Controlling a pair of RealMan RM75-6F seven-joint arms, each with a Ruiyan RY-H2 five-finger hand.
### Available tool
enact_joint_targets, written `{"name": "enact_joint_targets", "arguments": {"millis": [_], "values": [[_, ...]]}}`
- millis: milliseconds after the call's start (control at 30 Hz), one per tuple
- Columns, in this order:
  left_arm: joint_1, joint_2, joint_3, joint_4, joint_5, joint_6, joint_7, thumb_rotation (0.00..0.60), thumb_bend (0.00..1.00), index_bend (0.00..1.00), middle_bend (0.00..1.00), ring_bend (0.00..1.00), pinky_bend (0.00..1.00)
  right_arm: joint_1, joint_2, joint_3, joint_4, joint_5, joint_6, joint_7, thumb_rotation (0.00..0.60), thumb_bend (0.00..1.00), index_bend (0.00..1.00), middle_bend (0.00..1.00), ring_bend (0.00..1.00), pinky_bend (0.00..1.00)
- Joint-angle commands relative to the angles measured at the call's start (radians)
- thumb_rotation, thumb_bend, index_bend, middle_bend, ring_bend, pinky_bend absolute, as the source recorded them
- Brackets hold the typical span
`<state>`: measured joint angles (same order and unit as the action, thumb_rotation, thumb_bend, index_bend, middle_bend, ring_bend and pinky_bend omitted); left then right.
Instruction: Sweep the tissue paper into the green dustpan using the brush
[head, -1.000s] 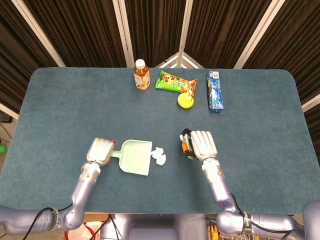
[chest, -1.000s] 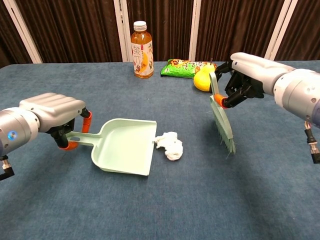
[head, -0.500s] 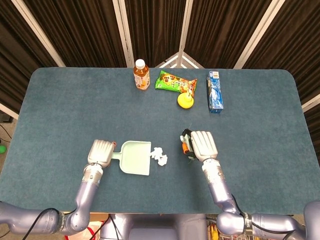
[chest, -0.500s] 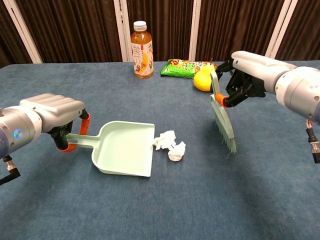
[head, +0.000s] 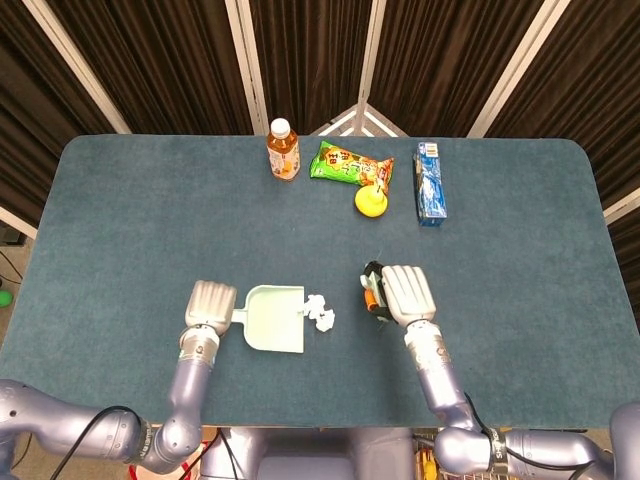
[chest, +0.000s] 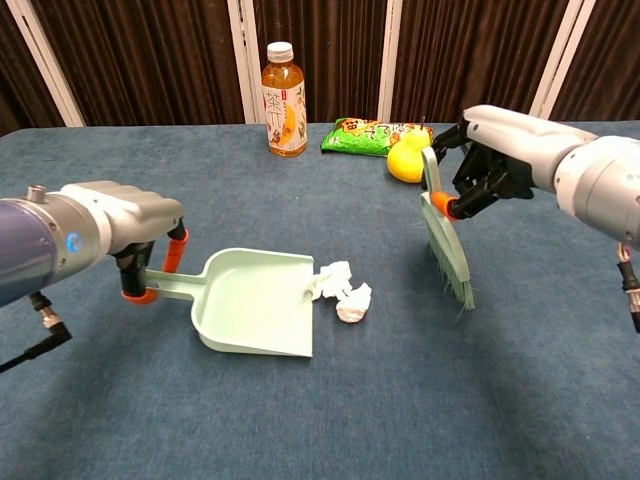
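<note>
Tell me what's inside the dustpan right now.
Nothing shows inside the dustpan; its tray looks bare in both views. The tissue lies on the table at its open edge, not in it.

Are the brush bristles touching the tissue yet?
Apart. The chest view shows bare table between the brush, held by the right hand, and the tissue paper, which lies at the open edge of the green dustpan.

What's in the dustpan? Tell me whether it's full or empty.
Empty. The dustpan shows a bare tray; the tissue lies on the table at its open edge, not inside.
</note>
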<state>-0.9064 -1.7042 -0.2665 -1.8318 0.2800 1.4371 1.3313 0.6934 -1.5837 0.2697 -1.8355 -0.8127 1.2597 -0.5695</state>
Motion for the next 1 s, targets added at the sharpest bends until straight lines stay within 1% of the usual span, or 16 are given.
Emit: {"name": "enact_joint_targets", "arguments": {"millis": [33,133,300,433,600,667,767,900,1000], "values": [[-0.008,-0.007,0.002,0.004,-0.006,0.005,-0.004,0.6,0.58,0.69,0.99,0.97,0.98,0.006,-0.007,0.0,-0.02,-0.002,0.004,-0.007,0.6,0.52,0.8,0.88,0.87,0.9],[-0.015,-0.013,0.004,0.011,-0.009,0.007,-0.011,0.6,0.58,0.69,0.99,0.97,0.98,0.016,-0.023,0.005,-0.047,-0.004,0.008,-0.016,0.6,0.52,0.8,0.88,0.87,0.9],[-0.025,-0.019,0.009,0.018,-0.013,0.007,-0.023,0.6,0.58,0.69,0.99,0.97,0.98,0.04,-0.055,0.024,-0.088,0.025,0.023,-0.045,0.6,0.52,0.8,0.88,0.87,0.9],[-0.033,-0.021,0.013,0.02,-0.016,0.008,-0.028,0.6,0.58,0.69,0.99,0.97,0.98,0.064,-0.077,0.049,-0.118,0.049,0.032,-0.065,0.6,0.52,0.8,0.88,0.87,0.9],[-0.04,-0.026,0.019,0.025,-0.016,0.006,-0.039,0.6,0.58,0.69,0.99,0.97,0.98,0.086,-0.091,0.091,-0.177,0.118,0.038,-0.069,0.6,0.52,0.8,0.88,0.87,0.9],[-0.042,-0.03,0.022,0.028,-0.017,0.006,-0.043,0.6,0.58,0.69,0.99,0.97,0.98,0.094,-0.091,0.117,-0.209,0.168,0.038,-0.061,0.6,0.52,0.8,0.88,0.87,0.9],[-0.045,-0.033,0.025,0.029,-0.014,0.006,-0.049,0.6,0.58,0.69,1.0,0.97,0.98,0.105,-0.083,0.136,-0.236,0.207,0.036,-0.059,0.6,0.52,0.8,0.88,0.87,0.9],[-0.049,-0.038,0.03,0.031,-0.016,0.008,-0.052,0.6,0.58,0.69,1.0,0.97,0.98,0.112,-0.062,0.154,-0.267,0.229,0.035,-0.045,0.6,0.52,0.8,0.88,0.87,0.9],[-0.052,-0.037,0.032,0.031,-0.018,0.011,-0.053,0.6,0.58,0.69,1.0,0.97,0.98,0.116,-0.043,0.16,-0.255,0.212,0.047,-0.045,0.6,0.52,0.8,0.88,0.87,0.9]]}}
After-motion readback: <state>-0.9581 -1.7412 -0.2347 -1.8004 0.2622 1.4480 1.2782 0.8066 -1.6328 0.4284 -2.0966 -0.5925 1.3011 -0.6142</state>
